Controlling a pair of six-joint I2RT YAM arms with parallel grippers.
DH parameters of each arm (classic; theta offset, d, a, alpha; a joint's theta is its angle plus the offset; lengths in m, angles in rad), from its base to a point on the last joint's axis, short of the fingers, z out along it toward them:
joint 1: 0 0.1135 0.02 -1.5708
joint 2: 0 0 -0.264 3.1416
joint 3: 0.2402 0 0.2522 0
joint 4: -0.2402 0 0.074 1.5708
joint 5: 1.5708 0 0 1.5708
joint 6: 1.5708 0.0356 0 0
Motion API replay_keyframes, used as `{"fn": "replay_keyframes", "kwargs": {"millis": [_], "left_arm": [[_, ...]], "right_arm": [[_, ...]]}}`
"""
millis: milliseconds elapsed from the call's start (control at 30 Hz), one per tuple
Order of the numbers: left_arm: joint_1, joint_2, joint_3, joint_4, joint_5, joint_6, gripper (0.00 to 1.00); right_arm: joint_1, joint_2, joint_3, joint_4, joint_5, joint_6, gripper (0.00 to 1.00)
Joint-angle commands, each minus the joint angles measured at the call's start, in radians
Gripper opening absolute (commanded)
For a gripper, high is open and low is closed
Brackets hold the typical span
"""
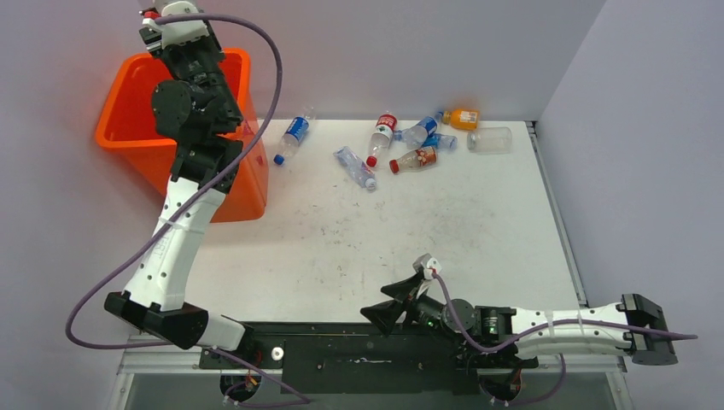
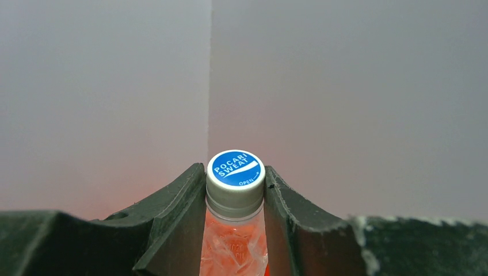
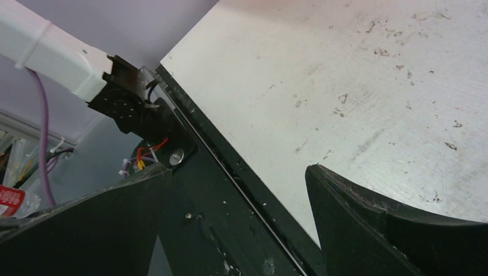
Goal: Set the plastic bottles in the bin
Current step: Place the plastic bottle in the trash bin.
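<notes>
While right tool [image 3: 237, 168] gapes empty, left tool [image 2: 235, 170] clamps blue-capped bottle [image 2: 233, 244] at neck.

The desk [image 1: 359, 248] lies open across its middle and near half, from the bin [image 1: 115, 135] to the right-hand wall [image 1: 649, 128]. The plastic bottles [image 1: 382, 137] crowd the far edge in a loose row (some touching, with narrow gaps elsewhere). The left arm [image 1: 183, 107] hangs over the right side of the bin's mouth, leaving the left side open.
</notes>
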Motion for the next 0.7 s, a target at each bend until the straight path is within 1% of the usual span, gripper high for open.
{"fn": "replay_keyframes", "kwargs": {"millis": [0, 67, 167, 267, 433, 600, 633, 667], "left_arm": [[0.102, 0.027, -0.047, 0.085, -0.046, -0.08, 0.0], [0.149, 0.034, -0.076, 0.07, -0.047, -0.133, 0.0], [0.178, 0.044, -0.107, 0.066, -0.045, -0.168, 0.0], [0.199, 0.051, -0.125, 0.026, 0.026, -0.23, 0.0], [0.211, 0.075, -0.147, 0.017, 0.015, -0.239, 0.0], [0.231, 0.076, -0.177, -0.006, 0.006, -0.283, 0.0], [0.229, 0.073, -0.177, -0.014, 0.008, -0.289, 0.09], [0.23, 0.068, -0.172, -0.027, 0.019, -0.3, 0.25]], "right_arm": [[0.009, -0.092, -0.003, -0.025, 0.015, 0.019, 0.9], [0.009, -0.127, -0.02, -0.052, 0.021, 0.029, 0.9], [0.01, -0.183, -0.038, -0.086, 0.036, 0.033, 0.9], [0.01, -0.222, -0.053, -0.093, 0.048, 0.024, 0.9], [0.01, -0.189, -0.052, -0.081, 0.049, 0.015, 0.9], [0.01, -0.158, -0.042, -0.079, 0.045, 0.013, 0.9], [0.01, -0.16, -0.042, -0.081, 0.048, 0.014, 0.9], [0.01, -0.164, -0.041, -0.085, 0.053, 0.014, 0.9]]}}
